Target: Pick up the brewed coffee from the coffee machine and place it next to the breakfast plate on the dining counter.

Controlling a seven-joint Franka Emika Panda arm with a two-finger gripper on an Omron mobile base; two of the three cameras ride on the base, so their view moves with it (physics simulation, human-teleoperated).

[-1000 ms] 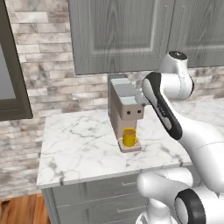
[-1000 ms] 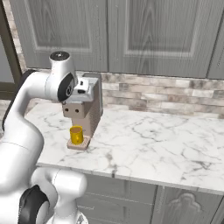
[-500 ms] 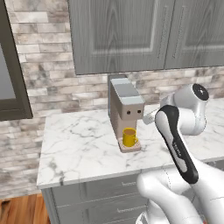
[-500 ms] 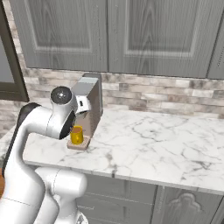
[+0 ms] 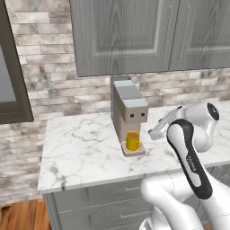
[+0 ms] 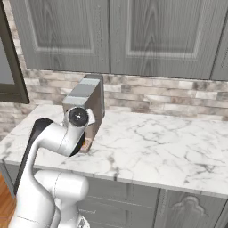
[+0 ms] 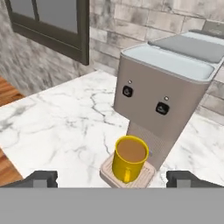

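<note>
- Blocking the right base view, the arm's point(image 6: 58, 138) wrist covers the lower front of the coffee machine point(image 6: 87, 100); a sliver of its tray peeks out beside the joint and the mug is behind the arm there.
- The gripper's point(image 7: 111, 178) fingertips point(image 7: 41, 178) are cut off low in the hand view, just two dark stubs at the bottom corners.
- In the left base view the hand is a grey wedge by the forearm; its fingers are too small to make out there.
- The arm point(image 5: 188, 148) is folded low in the left base view, elbow bent sharply, hand aimed at the coffee machine point(image 5: 129, 114) from the right, higher than the mug point(image 5: 132, 140).
- Fingers are spread wide, well apart, gripping nothing; the mug point(image 7: 129, 158) sits between them in the hand view, farther out.
- The yellow mug, full of brown coffee, stands upright on the machine's small tray point(image 7: 146, 174), under the front with two dark dots.
- The coffee machine point(image 7: 164, 94) stands on the marble counter point(image 5: 81, 152) against the brick wall point(image 5: 49, 85), grey cabinets point(image 5: 134, 36) overhead.
</note>
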